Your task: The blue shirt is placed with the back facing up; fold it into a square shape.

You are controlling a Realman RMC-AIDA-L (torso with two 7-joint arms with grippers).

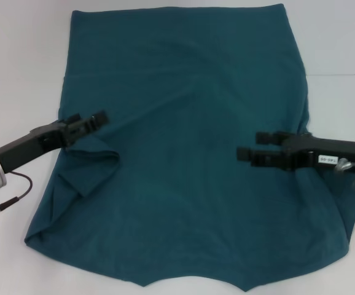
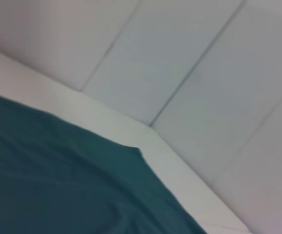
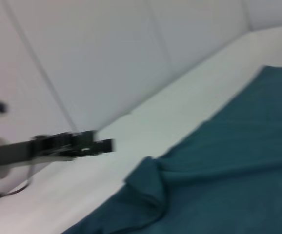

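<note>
Blue shirt's near edge just above head view's bottom edge. Left sleeve folded over, its underside hidden. Right claw (image 1: 257,153) covers shirt's right edge. Left claw (image 1: 97,118) blurred in right wrist view; finger gap unclear.

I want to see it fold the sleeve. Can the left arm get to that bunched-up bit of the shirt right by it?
Probably yes. The left pincer hangs just above the rumpled fold at the shirt's left edge, and nothing lies between them. The right pincer is far across the cloth, out of its way.
</note>
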